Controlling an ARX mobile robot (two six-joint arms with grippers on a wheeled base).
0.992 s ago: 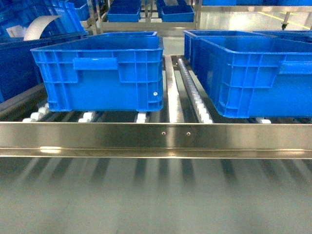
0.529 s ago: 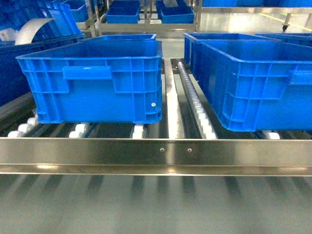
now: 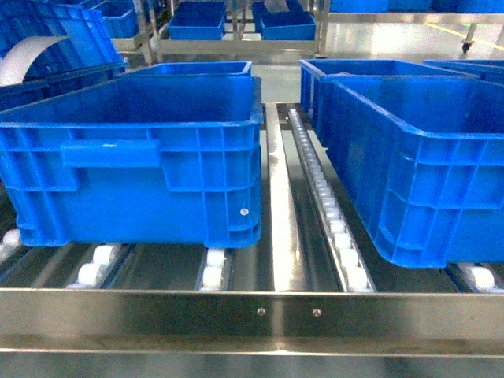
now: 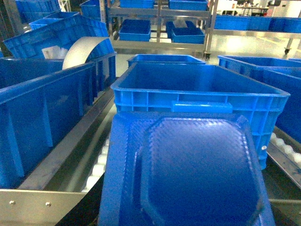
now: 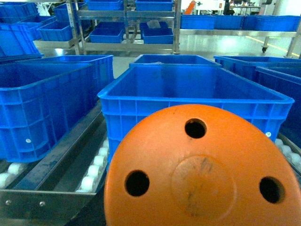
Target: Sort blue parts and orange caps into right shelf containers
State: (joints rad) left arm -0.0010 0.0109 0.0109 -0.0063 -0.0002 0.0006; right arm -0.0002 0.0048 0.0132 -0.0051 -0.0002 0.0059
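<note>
From the head camera I see two big blue crates at the front of the roller shelf (image 3: 283, 236): the left crate (image 3: 134, 169) and the right crate (image 3: 417, 173), well apart with a roller track (image 3: 327, 201) between them. The right crate is cut off at the frame edge. Their floors are hidden behind the near walls, so I cannot tell what lies in them here. A second crate sits behind each. On my left wrist camera a blue part (image 4: 188, 174), a ribbed octagonal moulding, fills the lower frame in front of an empty-looking crate (image 4: 197, 89). On my right wrist camera an orange cap (image 5: 202, 169) with three holes blocks the lower view before another crate (image 5: 188, 94). Neither set of fingers shows, so whether they are apart or clamped I cannot tell.
</note>
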